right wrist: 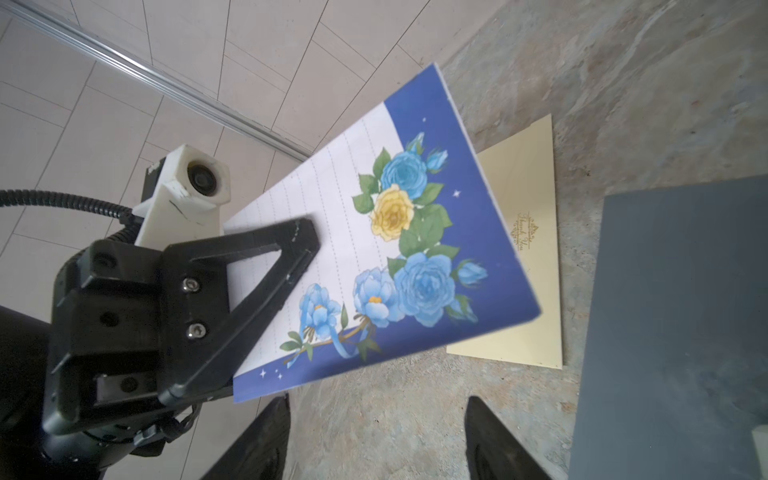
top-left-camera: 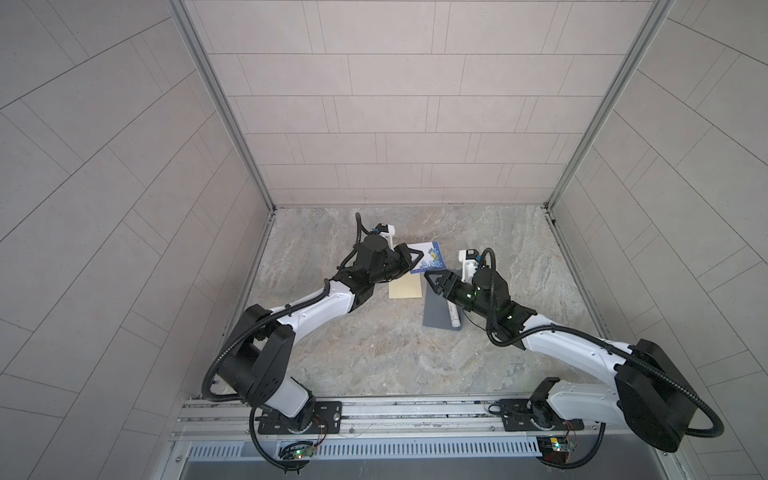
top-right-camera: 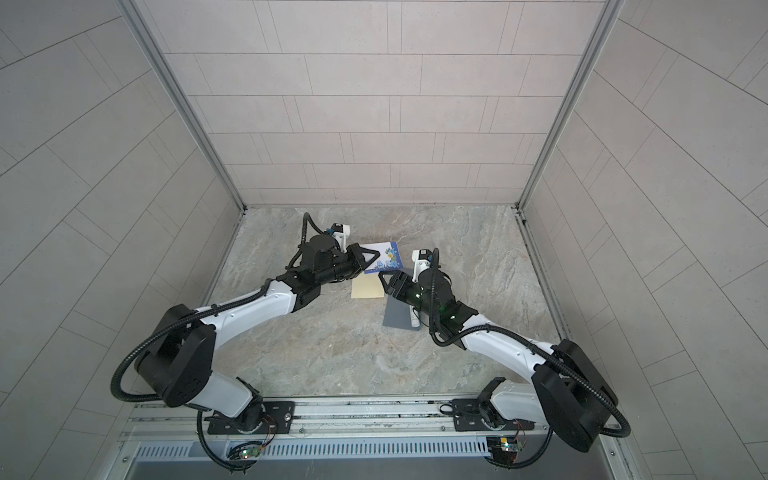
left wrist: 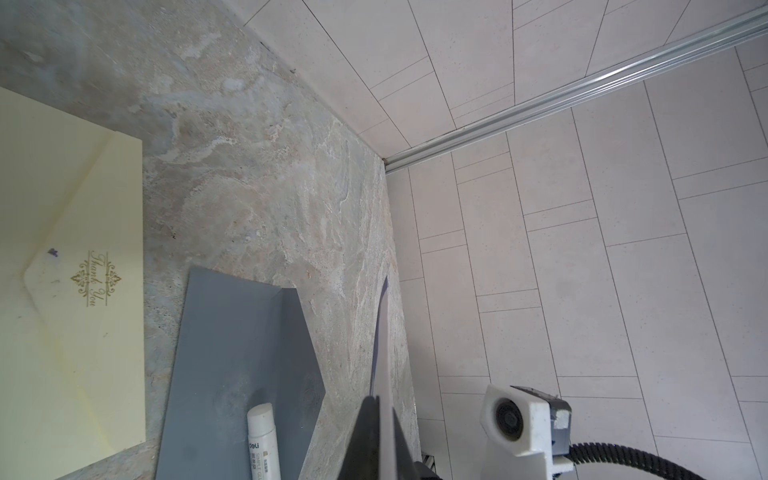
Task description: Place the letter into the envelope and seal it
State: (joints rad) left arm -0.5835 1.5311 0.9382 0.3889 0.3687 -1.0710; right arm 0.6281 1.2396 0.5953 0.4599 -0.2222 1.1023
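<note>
The letter (top-left-camera: 433,257) (top-right-camera: 387,259), a white lined sheet with a blue border and blue and yellow flowers (right wrist: 374,232), hangs tilted above the table. My left gripper (top-left-camera: 415,258) (top-right-camera: 371,259) (right wrist: 305,249) is shut on its white side. In the left wrist view the letter shows edge-on (left wrist: 384,345) between the shut left gripper (left wrist: 379,402). The cream envelope (top-left-camera: 406,287) (top-right-camera: 367,287) (left wrist: 70,291) (right wrist: 528,266), printed "Thank You", lies flat below the letter with its flap down. My right gripper (top-left-camera: 434,281) (top-right-camera: 390,281) (right wrist: 378,401) is open and empty, just under the letter's near edge.
A grey sheet (top-left-camera: 434,313) (top-right-camera: 395,318) (left wrist: 241,353) (right wrist: 681,316) lies right of the envelope with a white glue stick (top-left-camera: 454,319) (top-right-camera: 414,323) (left wrist: 262,436) on it, partly under my right arm. Tiled walls enclose the table on three sides.
</note>
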